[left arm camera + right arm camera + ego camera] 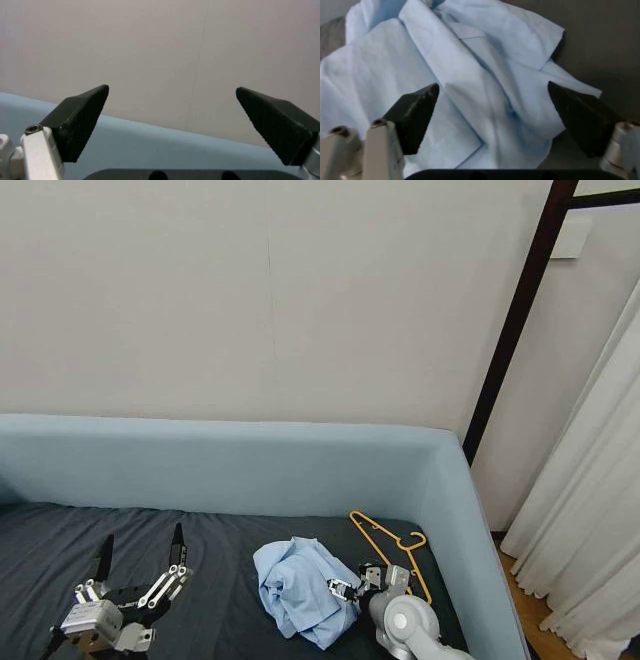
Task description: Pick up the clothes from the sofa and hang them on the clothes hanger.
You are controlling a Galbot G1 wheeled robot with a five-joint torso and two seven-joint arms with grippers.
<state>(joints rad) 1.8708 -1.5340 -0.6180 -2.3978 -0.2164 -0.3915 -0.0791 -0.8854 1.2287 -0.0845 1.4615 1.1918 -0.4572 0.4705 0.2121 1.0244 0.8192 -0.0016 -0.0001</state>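
A crumpled light blue shirt lies on the dark seat of the sofa. An orange hanger rests on the seat just right of it. My right gripper is open at the shirt's right edge. In the right wrist view its black fingertips spread wide over the shirt, with nothing between them. My left gripper stands open above the seat at the lower left, fingers pointing up. In the left wrist view its fingertips frame the wall and sofa back.
The sofa's light blue backrest and right armrest wall in the seat. A dark vertical pole rises behind the armrest. White curtains hang at the right over a wooden floor.
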